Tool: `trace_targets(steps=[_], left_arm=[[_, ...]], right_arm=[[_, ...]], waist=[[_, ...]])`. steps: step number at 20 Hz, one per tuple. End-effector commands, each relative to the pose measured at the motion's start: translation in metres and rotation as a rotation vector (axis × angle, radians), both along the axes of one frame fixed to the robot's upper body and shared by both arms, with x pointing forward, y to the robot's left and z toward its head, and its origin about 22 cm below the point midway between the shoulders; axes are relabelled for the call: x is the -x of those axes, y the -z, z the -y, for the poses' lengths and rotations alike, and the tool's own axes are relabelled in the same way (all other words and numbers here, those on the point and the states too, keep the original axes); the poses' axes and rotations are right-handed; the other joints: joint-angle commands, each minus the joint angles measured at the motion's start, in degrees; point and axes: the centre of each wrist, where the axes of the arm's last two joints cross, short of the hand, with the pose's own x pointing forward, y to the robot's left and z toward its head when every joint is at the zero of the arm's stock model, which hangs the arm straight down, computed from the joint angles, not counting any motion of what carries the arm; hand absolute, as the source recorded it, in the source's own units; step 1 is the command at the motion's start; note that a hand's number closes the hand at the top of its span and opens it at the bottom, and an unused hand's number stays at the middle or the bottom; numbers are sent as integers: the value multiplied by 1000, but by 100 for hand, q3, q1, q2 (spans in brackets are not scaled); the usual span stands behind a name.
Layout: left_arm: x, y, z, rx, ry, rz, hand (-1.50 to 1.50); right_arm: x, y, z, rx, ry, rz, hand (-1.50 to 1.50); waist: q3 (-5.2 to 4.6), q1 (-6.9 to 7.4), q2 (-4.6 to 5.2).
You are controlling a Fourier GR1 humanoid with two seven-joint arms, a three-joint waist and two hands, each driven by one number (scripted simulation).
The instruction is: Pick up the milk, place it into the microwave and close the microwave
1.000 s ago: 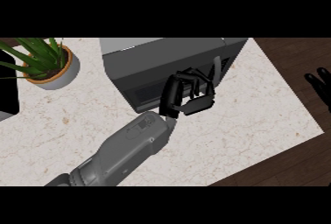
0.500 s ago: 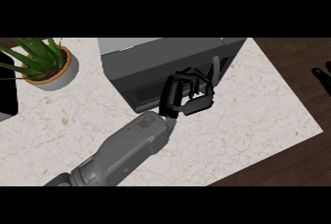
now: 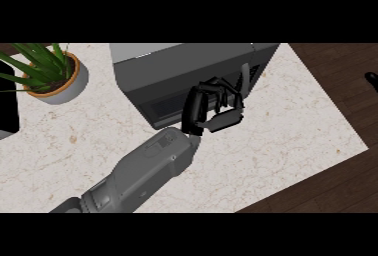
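Observation:
The grey microwave (image 3: 184,65) stands at the counter's back centre, and its dark front (image 3: 166,107) faces me. My left hand (image 3: 212,109) comes in from the lower left on a grey forearm. It lies against the right part of the microwave's front with fingers bent and curled in toward the thumb, and nothing shows in it. No milk carton is visible in this view. Only a black sliver of my right hand (image 3: 372,80) shows at the right edge, over the dark floor.
A potted green plant (image 3: 50,75) sits at the back left of the pale stone counter (image 3: 280,145). A dark object (image 3: 6,100) is cut off by the left edge. The counter's right edge runs diagonally, with wooden floor (image 3: 332,65) beyond.
My left hand has stayed at the microwave's front with only a slight shift. My right hand has slid further out past the right edge.

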Motion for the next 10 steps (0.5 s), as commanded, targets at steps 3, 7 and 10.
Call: trace_targets(steps=[3, 7, 10], left_arm=[[-17, -6, -4, -12, -30, -16, 150], [-19, -11, -2, -4, -27, -7, 150], [-19, -9, -2, -5, -25, -5, 150]], right_arm=[[-1, -7, 0, -12, -1, 7, -150], [-3, -12, -1, -2, -48, 7, -150], [-3, -11, -1, 2, -89, -7, -150]], waist=[[-14, -61, 80], [-8, -10, 98], [2, -37, 123]])
